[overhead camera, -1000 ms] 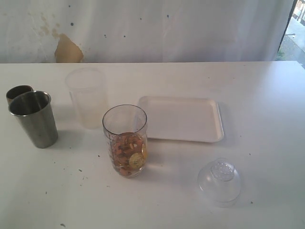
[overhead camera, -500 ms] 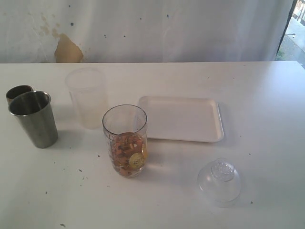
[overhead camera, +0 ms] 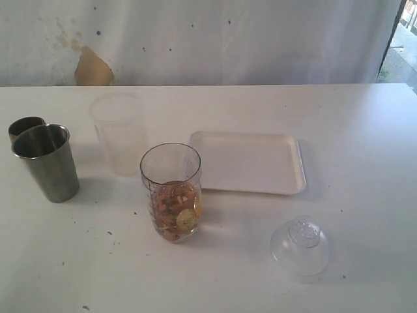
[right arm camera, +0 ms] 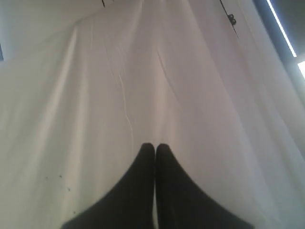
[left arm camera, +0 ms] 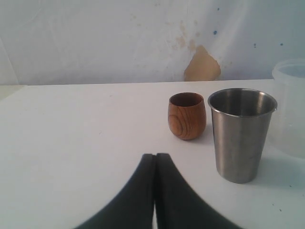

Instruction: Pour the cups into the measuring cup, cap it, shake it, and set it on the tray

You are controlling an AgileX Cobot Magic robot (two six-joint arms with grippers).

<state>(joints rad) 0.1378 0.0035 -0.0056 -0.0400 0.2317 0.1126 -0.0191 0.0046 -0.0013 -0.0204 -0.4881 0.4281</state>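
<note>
On the surface [overhead camera: 352, 130] the tray [overhead camera: 247, 162] lies near the uncapped measuring cup [overhead camera: 171, 192], the steel cup [overhead camera: 45, 162] stands far left by its wooden cup neighbour, and only wrist views reveal the left end effector [left arm camera: 155, 162] and right end effector [right arm camera: 155, 149], both closed, gripping nothing.

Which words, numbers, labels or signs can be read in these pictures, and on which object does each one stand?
No text can be read in any view.
On the measuring cup: dark printed marks down its side, too small and blurred to read.
On the steel cup, the wooden cup, the frosted cup, the tray and the clear dome lid: no print shows.
</note>
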